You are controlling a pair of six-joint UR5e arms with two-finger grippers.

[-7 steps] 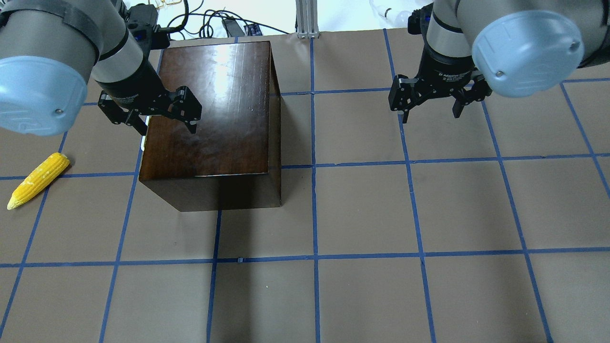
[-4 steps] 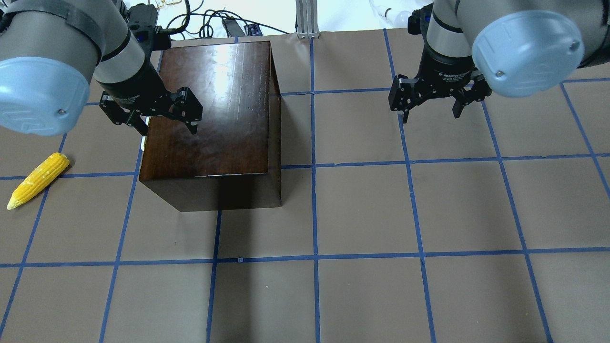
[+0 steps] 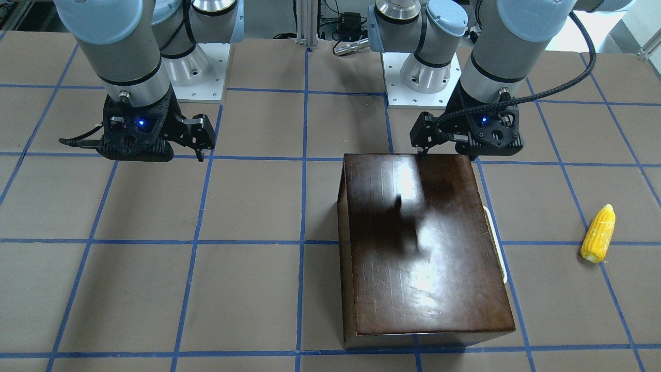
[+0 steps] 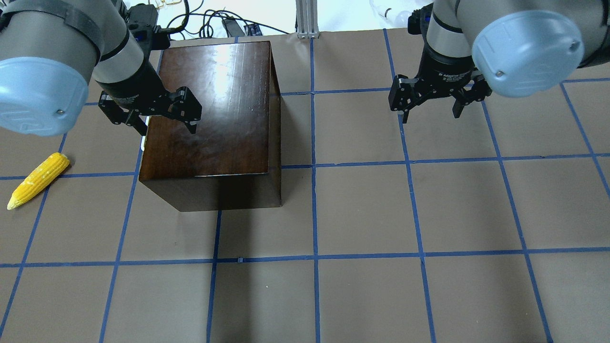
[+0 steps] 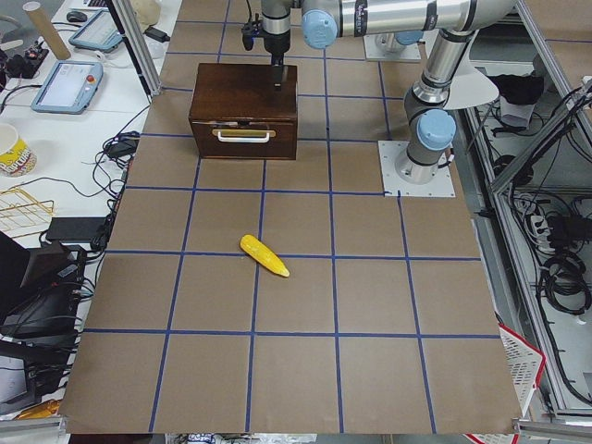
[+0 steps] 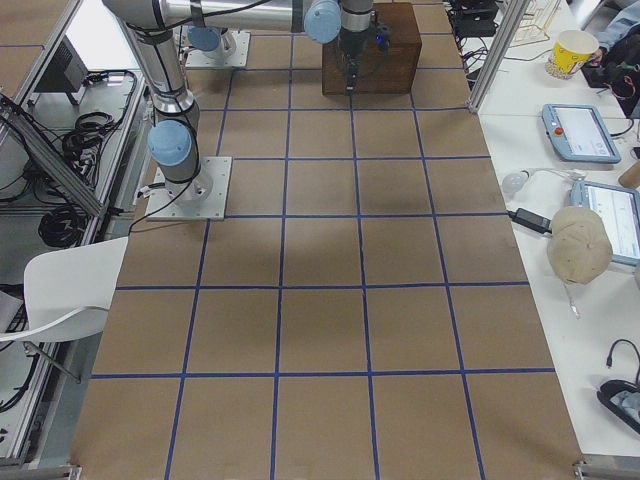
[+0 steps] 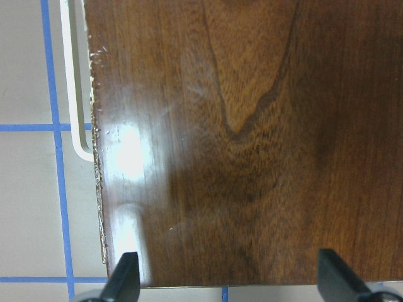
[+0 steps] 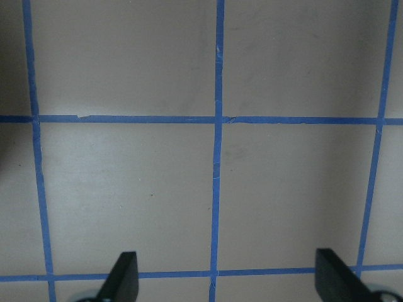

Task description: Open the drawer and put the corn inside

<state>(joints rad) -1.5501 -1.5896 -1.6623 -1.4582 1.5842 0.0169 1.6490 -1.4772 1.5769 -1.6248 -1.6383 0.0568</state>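
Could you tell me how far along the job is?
Nothing looks done yet: the drawer sits shut in the box, and the corn lies on the table beside it. In hand: the open left hand hovers over the box top near the handle edge. Left: pull the drawer, fetch the corn, place it inside.

Brown table (image 4: 362, 209), blue tape grid (image 4: 362, 256). Dark wooden box (image 4: 214, 109) sits on robot's left half. Yellow corn cob (image 4: 38, 180) lies flat further left, well apart.

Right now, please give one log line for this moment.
drawer closed | corn on table | left gripper open above box | right gripper open, empty
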